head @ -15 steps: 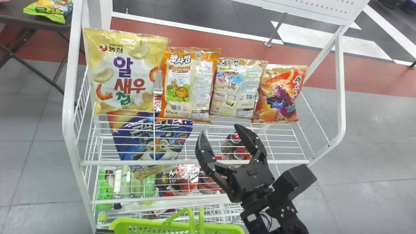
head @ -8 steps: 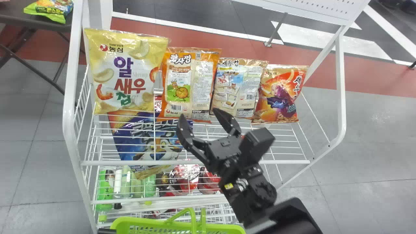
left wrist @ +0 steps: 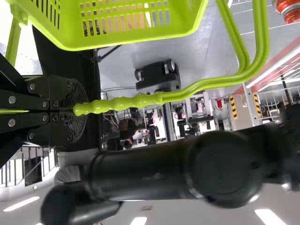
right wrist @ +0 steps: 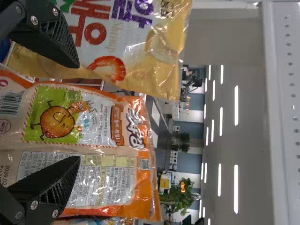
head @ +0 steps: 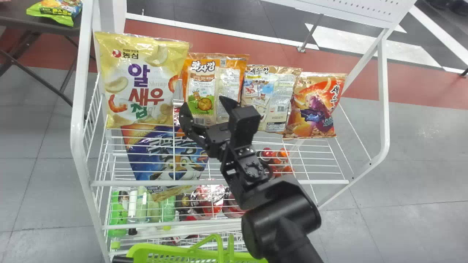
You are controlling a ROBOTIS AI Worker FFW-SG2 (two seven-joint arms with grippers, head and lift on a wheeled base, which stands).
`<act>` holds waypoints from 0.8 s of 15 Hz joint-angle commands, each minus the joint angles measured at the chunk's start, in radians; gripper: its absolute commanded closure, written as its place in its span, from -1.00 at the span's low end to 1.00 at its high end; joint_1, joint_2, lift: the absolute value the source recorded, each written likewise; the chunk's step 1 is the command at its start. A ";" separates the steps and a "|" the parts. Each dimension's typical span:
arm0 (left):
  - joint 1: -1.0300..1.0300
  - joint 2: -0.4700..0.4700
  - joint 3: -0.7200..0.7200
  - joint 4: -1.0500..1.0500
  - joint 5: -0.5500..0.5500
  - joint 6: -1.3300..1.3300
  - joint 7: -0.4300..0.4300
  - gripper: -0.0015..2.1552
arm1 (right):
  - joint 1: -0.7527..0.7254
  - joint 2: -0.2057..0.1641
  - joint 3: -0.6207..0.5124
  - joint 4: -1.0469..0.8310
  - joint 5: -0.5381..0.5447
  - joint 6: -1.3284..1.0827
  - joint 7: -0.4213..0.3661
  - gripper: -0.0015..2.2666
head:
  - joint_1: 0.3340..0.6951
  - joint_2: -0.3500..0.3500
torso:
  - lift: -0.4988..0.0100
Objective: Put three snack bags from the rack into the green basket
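One orange bag, upper centre | right gripper before it, fingers apart | left gripper clamped on basket handle | I should centre rightward, clear of the yellow bag, then squeeze gently

The right arm is black, combining smooth cylindrical casings, a joint disc ringed with small screws, and a box-shaped housing. The right gripper has tapered black fingers with ribbed inner faces and silver-coloured round screws. The left gripper is likewise black, with round silver-coloured screws and textured finger faces
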 commanded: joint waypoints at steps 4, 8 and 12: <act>-0.002 -0.003 0.000 0.003 -0.002 0.000 -0.006 0.29 | -0.087 0.018 0.028 0.083 0.028 0.071 -0.016 -0.05 | 1.00 -1.00 | 0.96; -0.002 -0.003 0.000 0.005 -0.002 0.000 -0.008 0.29 | -0.080 0.017 0.028 0.067 0.024 0.101 -0.005 0.95 | 1.00 -1.00 | 0.96; -0.002 -0.003 0.000 0.006 0.000 0.000 -0.011 0.29 | -0.028 0.018 0.010 0.030 0.019 0.040 -0.019 0.97 | 1.00 -1.00 | 0.96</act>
